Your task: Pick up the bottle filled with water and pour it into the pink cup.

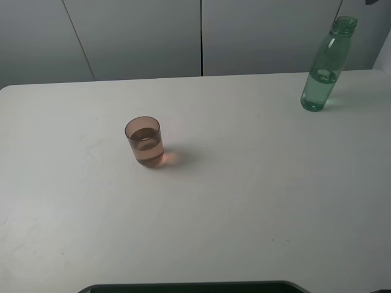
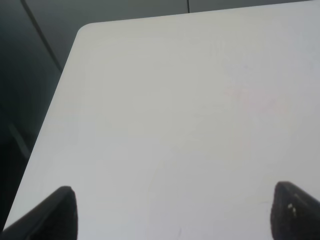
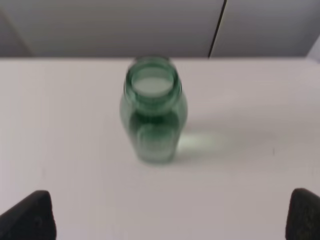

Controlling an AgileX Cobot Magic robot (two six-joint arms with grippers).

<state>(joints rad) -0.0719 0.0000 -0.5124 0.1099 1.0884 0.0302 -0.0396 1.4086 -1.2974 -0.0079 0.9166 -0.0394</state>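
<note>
The green see-through bottle (image 1: 324,67) stands upright and uncapped at the table's far right, with a little water in its lower part. It also shows in the right wrist view (image 3: 153,112), seen from above, a bit blurred. The pink cup (image 1: 145,141) stands left of centre, holding liquid to about half its height. My right gripper (image 3: 170,220) is open, its two fingertips (image 3: 30,215) wide apart, back from and above the bottle, not touching it. My left gripper (image 2: 172,215) is open and empty over bare table. Only a dark tip of my right gripper shows in the exterior view, at the top right.
The white table (image 1: 244,201) has a rounded far-left corner (image 2: 87,30). Grey wall panels (image 1: 201,36) stand behind its far edge. A dark rim (image 1: 195,287) lies at the table's near edge.
</note>
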